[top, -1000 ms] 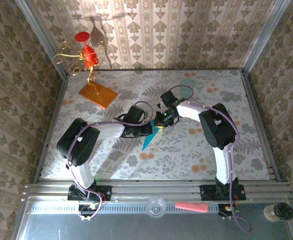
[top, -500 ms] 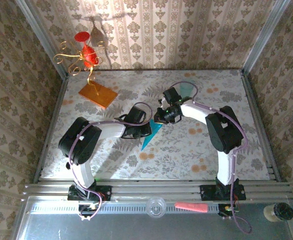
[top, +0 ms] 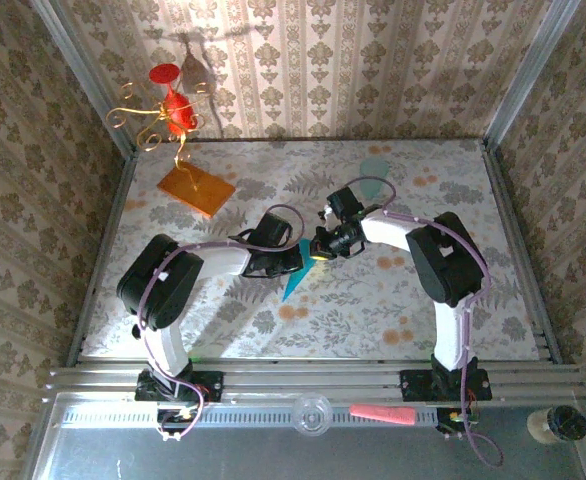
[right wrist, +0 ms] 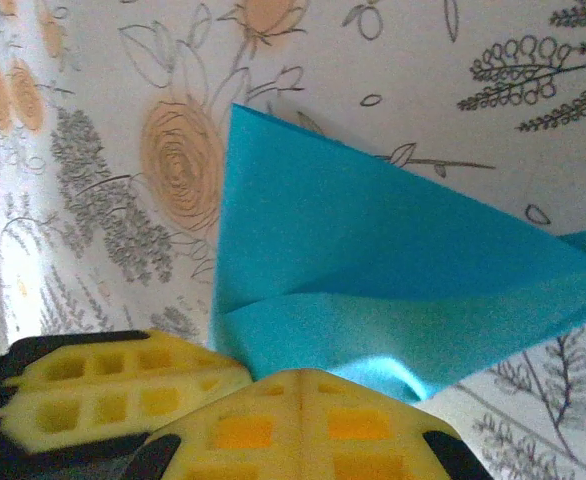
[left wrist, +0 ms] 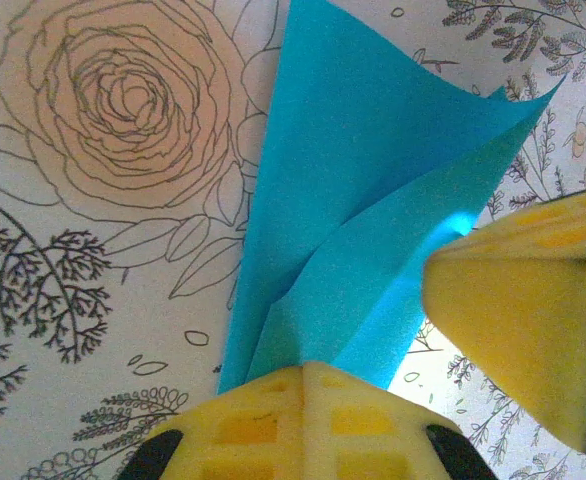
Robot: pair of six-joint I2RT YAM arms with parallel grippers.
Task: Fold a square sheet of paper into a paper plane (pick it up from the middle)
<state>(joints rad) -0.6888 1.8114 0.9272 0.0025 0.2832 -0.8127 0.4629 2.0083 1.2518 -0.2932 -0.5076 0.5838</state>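
Left end effector [left wrist: 303,392] and right end effector [right wrist: 299,392] both pinch the paper [left wrist: 348,180]; I must press the crease straight.

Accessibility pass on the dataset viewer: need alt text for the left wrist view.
A folded teal paper, its layers lifting apart, lies on a floral tablecloth and narrows toward the camera. The left gripper, its yellow pads closed, sits over the paper's narrow near end. The right gripper's yellow pad juts in at the right edge, beside the paper.
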